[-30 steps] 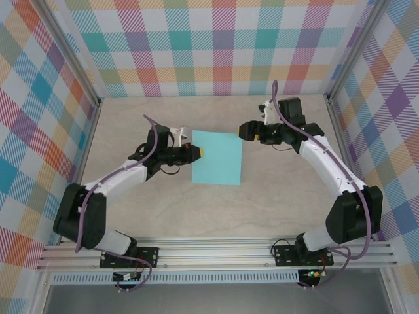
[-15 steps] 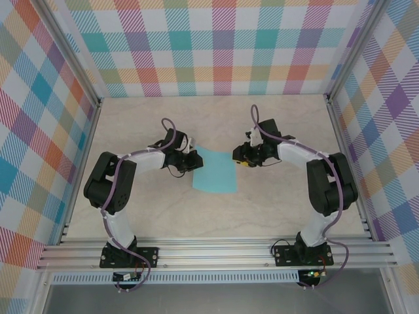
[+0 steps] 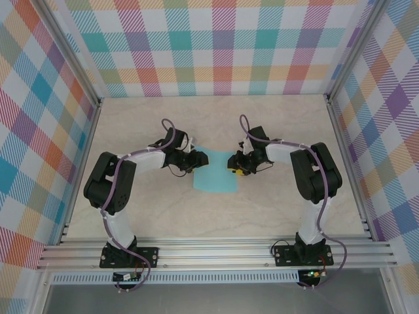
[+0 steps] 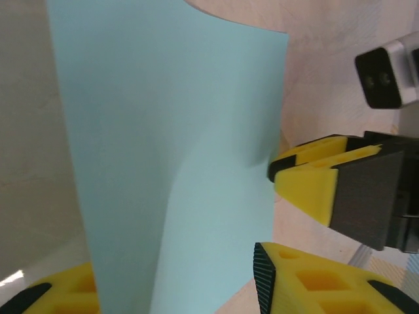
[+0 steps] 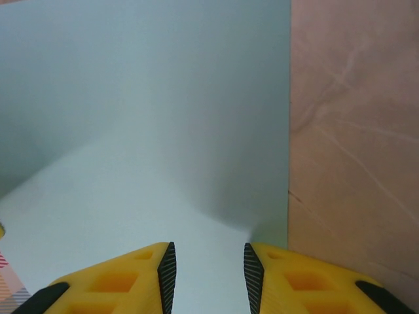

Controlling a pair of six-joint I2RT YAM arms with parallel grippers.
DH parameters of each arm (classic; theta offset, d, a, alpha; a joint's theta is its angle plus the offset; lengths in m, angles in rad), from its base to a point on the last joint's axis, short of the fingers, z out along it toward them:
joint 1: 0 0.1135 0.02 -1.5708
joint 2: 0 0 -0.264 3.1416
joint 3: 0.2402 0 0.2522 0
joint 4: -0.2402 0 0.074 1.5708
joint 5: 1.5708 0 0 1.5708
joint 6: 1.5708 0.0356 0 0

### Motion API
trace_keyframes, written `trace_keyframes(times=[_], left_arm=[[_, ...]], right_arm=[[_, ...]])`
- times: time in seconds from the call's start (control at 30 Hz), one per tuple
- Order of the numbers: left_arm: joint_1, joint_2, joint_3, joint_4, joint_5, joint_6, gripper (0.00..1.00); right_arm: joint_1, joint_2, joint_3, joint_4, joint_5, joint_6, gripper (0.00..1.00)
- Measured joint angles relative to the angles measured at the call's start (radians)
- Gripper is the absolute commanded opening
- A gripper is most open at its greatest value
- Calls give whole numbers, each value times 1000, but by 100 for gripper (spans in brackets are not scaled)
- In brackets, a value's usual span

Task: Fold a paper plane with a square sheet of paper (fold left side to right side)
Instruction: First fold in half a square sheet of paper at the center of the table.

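The square sheet of paper (image 3: pixel 217 178) is turquoise-blue and lies mid-table, its surface bowed rather than flat. My left gripper (image 3: pixel 198 159) is at its upper left edge. In the left wrist view the sheet (image 4: pixel 163 131) rises in a curve between that gripper's (image 4: pixel 154 288) widely parted yellow fingers (image 4: pixel 308 281), which stand open. My right gripper (image 3: pixel 233 163) is at the sheet's upper right edge. In the right wrist view its (image 5: pixel 209 275) pads (image 5: pixel 167 271) stand a small gap apart over the paper (image 5: pixel 144 118), not pinching it.
The beige table (image 3: pixel 131 209) lies all round the sheet. Checked walls and metal posts (image 3: pixel 98 104) enclose it at the back and sides. The two grippers face each other closely across the sheet's top edge, the right one (image 4: pixel 340 190) showing in the left wrist view.
Both arms have dropped lower and drawn in, and the paper has come down with them. The left jaws have opened off the paper's left edge. The right jaws have narrowed.
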Motion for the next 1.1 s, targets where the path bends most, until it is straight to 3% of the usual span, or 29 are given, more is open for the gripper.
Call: trace_keyframes(times=[0.27, 0.63, 1.1], left_arm=[[-63, 0, 52, 55, 70, -81, 53], [-82, 43, 87, 100, 81, -130, 53], [-95, 75, 89, 146, 100, -171, 68]], right_arm=[[0, 4, 0, 3, -4, 11, 35], [-8, 0, 1, 12, -4, 19, 37], [-18, 2, 2, 15, -1, 19, 36]])
